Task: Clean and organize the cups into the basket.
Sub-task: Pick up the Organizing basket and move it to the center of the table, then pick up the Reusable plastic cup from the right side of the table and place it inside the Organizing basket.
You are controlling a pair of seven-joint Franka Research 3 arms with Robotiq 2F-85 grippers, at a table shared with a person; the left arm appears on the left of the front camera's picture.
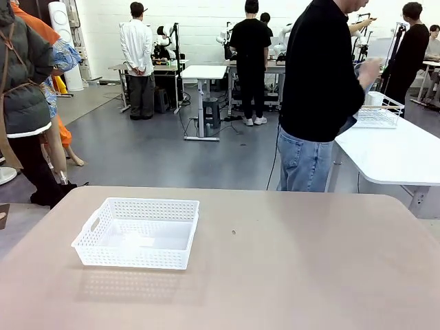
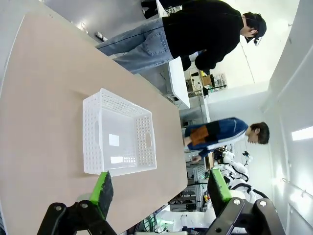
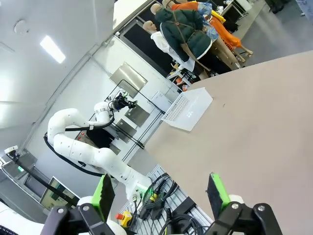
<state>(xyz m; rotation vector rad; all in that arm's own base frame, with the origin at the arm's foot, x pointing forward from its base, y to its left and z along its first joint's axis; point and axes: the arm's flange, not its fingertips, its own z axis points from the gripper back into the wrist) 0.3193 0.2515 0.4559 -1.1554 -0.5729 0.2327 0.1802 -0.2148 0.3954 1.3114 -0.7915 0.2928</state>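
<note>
The white basket (image 1: 130, 256) sits on the left half of the tan desk (image 1: 302, 268). The left claw (image 2: 160, 188) hovers near it, released and gripping nothing. The right claw (image 3: 160, 192), likewise released, hangs well apart from the basket.

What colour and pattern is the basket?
The basket is white, lattice-sided; front view shows it best.

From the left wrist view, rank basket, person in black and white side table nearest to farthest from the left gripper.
1. The basket, on the tan table just ahead of the left gripper.
2. The person in black, standing past the table's far edge.
3. The white side table, behind that person.
</note>
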